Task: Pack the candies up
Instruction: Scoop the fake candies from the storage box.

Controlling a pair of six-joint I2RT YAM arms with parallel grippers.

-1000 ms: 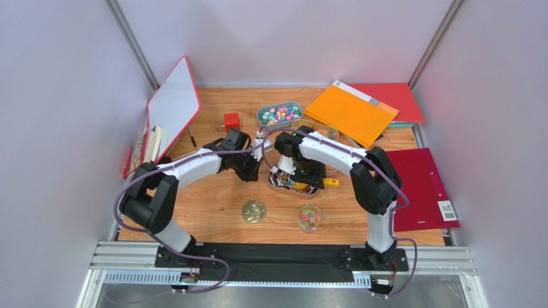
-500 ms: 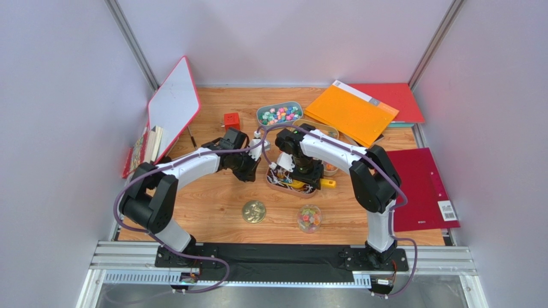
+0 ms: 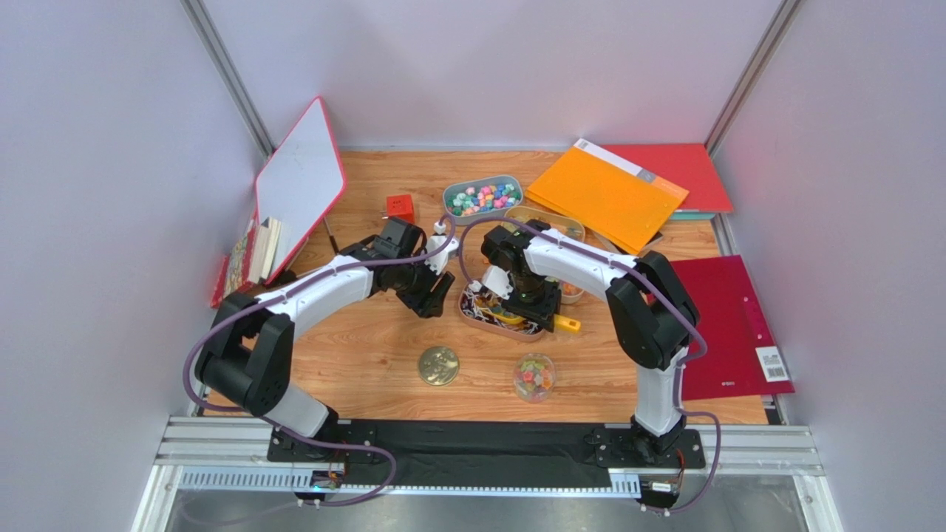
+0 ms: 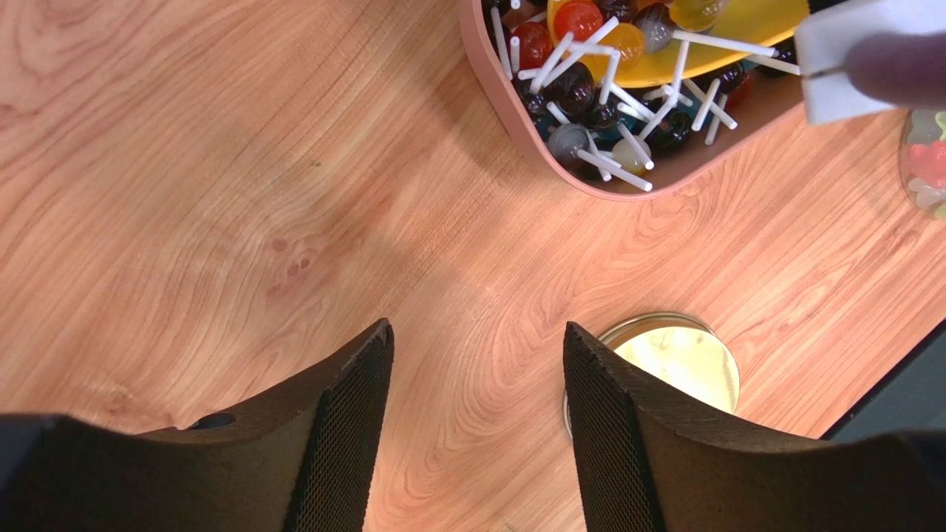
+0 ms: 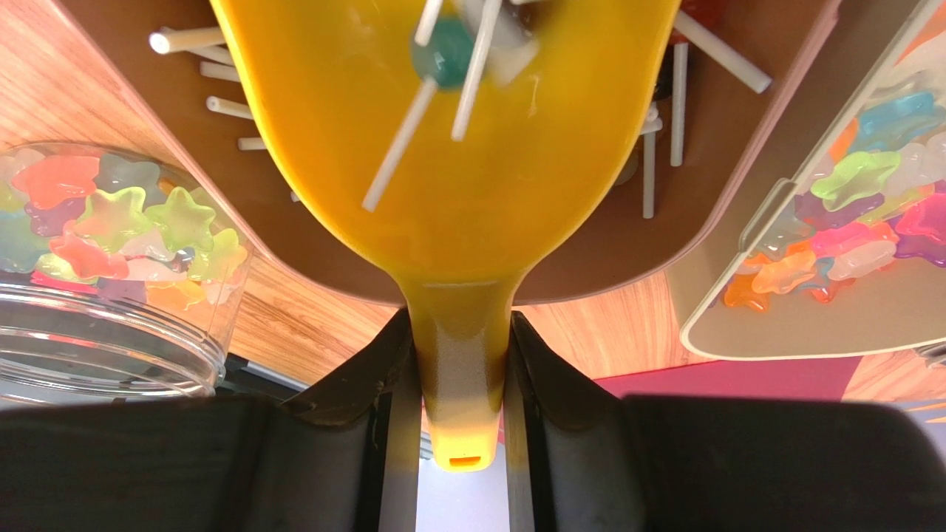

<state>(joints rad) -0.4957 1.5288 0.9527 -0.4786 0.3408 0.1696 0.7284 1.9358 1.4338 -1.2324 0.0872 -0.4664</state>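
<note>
With the right gripper (image 5: 461, 338) clamped on the handle of the yellow scoop (image 5: 466, 188) and a few lollipops (image 5: 442, 50) lying loose in the bowl just ahead of its fingers, any tilt toward the jar (image 5: 100, 366) beside it could spill them, while the left gripper (image 4: 477, 355) hangs open and empty.

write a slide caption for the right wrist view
Right gripper clamps a yellow plastic scoop holding white-stick lollipops over a pink tray.
</note>
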